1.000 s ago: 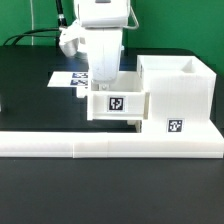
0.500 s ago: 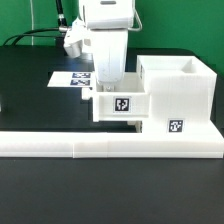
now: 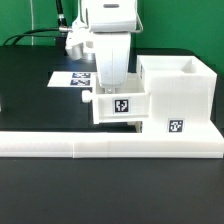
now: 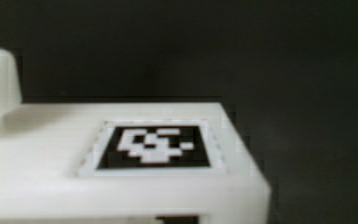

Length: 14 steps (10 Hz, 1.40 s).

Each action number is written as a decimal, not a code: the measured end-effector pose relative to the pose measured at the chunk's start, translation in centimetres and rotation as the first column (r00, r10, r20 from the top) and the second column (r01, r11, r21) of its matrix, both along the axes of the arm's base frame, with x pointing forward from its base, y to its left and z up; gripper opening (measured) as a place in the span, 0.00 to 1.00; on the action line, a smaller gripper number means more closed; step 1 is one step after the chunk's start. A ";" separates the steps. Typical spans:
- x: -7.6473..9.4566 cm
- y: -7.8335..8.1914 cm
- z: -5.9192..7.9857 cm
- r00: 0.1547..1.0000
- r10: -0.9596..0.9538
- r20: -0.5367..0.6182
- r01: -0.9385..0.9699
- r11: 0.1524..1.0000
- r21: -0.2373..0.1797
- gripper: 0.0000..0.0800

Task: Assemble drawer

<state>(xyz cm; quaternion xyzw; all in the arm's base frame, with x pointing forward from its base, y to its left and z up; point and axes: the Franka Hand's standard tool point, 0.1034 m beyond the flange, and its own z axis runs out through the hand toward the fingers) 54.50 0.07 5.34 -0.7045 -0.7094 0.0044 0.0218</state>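
Observation:
In the exterior view my gripper (image 3: 108, 88) reaches straight down onto a small white box tray (image 3: 122, 106) with a black-and-white tag on its front. It grips the tray's wall and is shut on it. The tray sits against the left side of the tall white drawer shell (image 3: 182, 92), which carries its own tag low on the front. The wrist view shows a white end face with a square tag (image 4: 153, 146) from close up. My fingertips do not show there. A second tray is not in view.
A long low white L-shaped rail (image 3: 100, 144) runs along the front of the black table, just before the tray and the shell. The marker board (image 3: 66, 78) lies behind my gripper. Cables hang at the back left.
My gripper and the tray have shifted a little to the exterior view's right, closer against the shell. The shell and the rail have not moved.

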 end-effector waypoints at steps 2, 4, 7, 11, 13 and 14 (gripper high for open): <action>0.0 -0.2 0.0 1.000 -0.007 0.003 0.007 1.000 0.000 0.06; 0.1 -0.1 0.0 1.000 -0.005 0.003 0.005 1.000 0.000 0.06; 0.3 1.7 0.2 1.000 0.018 0.018 -0.018 1.000 -0.020 0.06; 0.3 1.6 0.1 1.000 -0.002 0.021 0.002 1.000 -0.018 0.06; 0.2 1.6 0.3 1.000 -0.001 0.017 0.002 1.000 -0.020 0.06; 0.2 1.6 0.7 1.000 0.001 0.011 0.000 1.000 -0.025 0.32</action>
